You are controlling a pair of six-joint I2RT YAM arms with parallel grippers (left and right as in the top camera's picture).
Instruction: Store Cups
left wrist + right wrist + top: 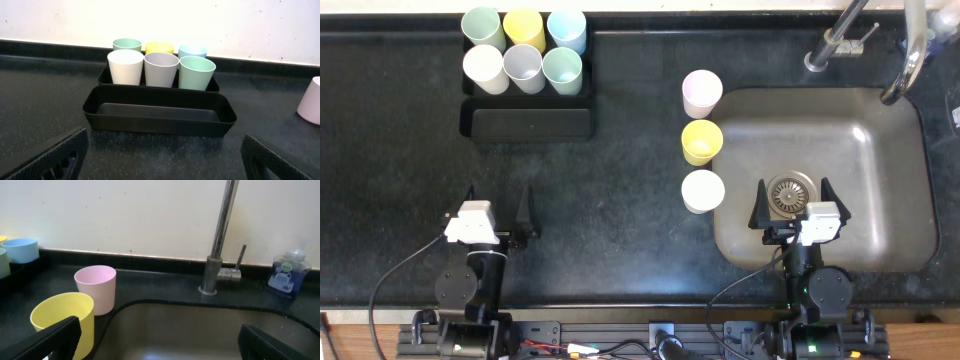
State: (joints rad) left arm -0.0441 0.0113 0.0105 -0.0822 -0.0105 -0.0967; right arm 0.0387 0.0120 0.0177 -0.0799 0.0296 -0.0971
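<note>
Both wide and holding nothing: my left gripper (pixel 500 207), my right gripper (pixel 795 203). Pink cup (pixel 702 92), yellow cup (pixel 701 141) and white cup (pixel 702 190) line the sink (pixel 880 250) rim. From my right wrist, a finger cuts off the yellow one. The rear tray (pixel 104 76) looks full, its back row half hidden. The empty tray (pixel 527 123) sits just in front, with no countertop between.

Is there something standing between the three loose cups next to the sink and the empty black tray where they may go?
Nothing visible stands in the way. Between the pink cup, yellow cup, white cup and the empty tray lies only bare dark counter.
</note>
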